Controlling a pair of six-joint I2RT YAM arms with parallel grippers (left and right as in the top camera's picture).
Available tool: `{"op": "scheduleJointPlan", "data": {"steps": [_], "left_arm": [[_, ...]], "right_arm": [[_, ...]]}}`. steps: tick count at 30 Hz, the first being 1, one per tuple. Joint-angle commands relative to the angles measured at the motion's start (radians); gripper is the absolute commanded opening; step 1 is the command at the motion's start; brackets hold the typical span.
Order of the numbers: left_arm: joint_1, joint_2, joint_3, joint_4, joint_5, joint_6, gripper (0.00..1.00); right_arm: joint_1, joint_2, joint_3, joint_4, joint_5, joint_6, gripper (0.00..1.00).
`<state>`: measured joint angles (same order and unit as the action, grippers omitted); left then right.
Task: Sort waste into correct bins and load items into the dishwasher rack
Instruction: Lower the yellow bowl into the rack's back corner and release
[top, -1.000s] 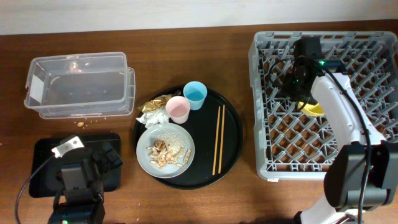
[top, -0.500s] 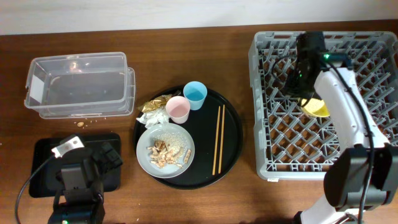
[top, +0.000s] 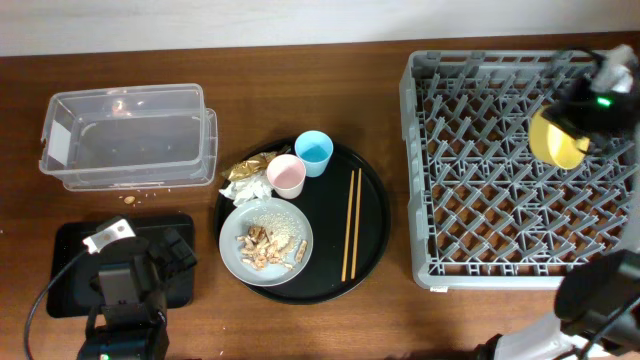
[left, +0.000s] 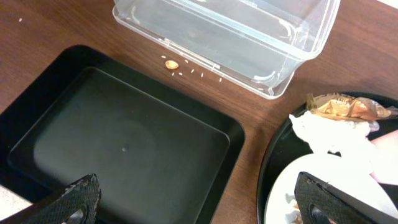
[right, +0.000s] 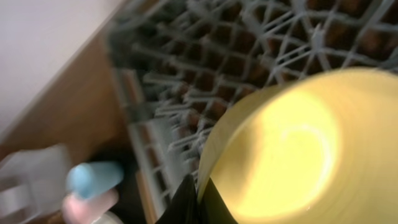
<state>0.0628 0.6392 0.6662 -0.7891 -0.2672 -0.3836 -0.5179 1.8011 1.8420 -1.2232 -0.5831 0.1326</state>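
Yellow bowl: The yellow bowl (top: 553, 140) hangs tipped on its side over the far right part of the dishwasher rack (top: 470, 200), close to the back corner.
Right fingers: The right fingers (right: 191, 200) pinch the bowl by its thin rim. The wrist picture is blurry, so I cannot tell how deep the pinch goes.
Left fingers: The left fingers (left: 76, 200) are spread wide with nothing between them. They hang over the small black tray (left: 124, 149), next to the clear tub (left: 249, 31).
Not sorted yet: The pink cup (top: 286, 175), light-blue cup (top: 314, 153), chopsticks (top: 351, 225), white tissue (top: 250, 188), gold wrapper (top: 248, 166) and the grey plate (top: 230, 245) with food scraps (top: 265, 245) all sit on the round black tray (top: 386, 215).
Worry one: The bowl may slip. Only its rim is pinched, and it looks smooth, so a quick swing could shake it loose.
Worry two: The bowl may hit the pegs on the way down. A bump could twist it out of the pinch.
Worry three: The bowl is near the rack's edge. If it is let go too far out, it could fall onto the desk (top: 300, 80).
Worry four: If it does not land between the pegs, it may roll or flop over.
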Motion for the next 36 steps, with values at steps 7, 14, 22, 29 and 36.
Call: {"op": "scheduleJointPlan", "data": {"steps": [7,14,22,29,36], "left_arm": [[-0.004,-0.006,0.013,0.002,-0.01,-0.005,0.99],[-0.004,-0.006,0.013,0.002,-0.01,-0.005,0.99],[-0.004,-0.006,0.013,0.002,-0.01,-0.005,0.99],[-0.004,-0.006,0.013,0.002,-0.01,-0.005,0.99],[-0.004,-0.006,0.013,0.002,-0.01,-0.005,0.99]], "right_arm": [[-0.078,0.021,-0.094,0.026,-0.638,-0.256,0.04],[-0.064,0.171,-0.094,0.074,-0.666,-0.245,0.04],[-0.066,0.317,-0.094,0.138,-0.835,-0.244,0.04],[-0.074,0.322,-0.093,0.173,-0.558,-0.093,0.04],[-0.114,0.319,-0.093,0.142,-0.507,-0.064,0.08]]}}
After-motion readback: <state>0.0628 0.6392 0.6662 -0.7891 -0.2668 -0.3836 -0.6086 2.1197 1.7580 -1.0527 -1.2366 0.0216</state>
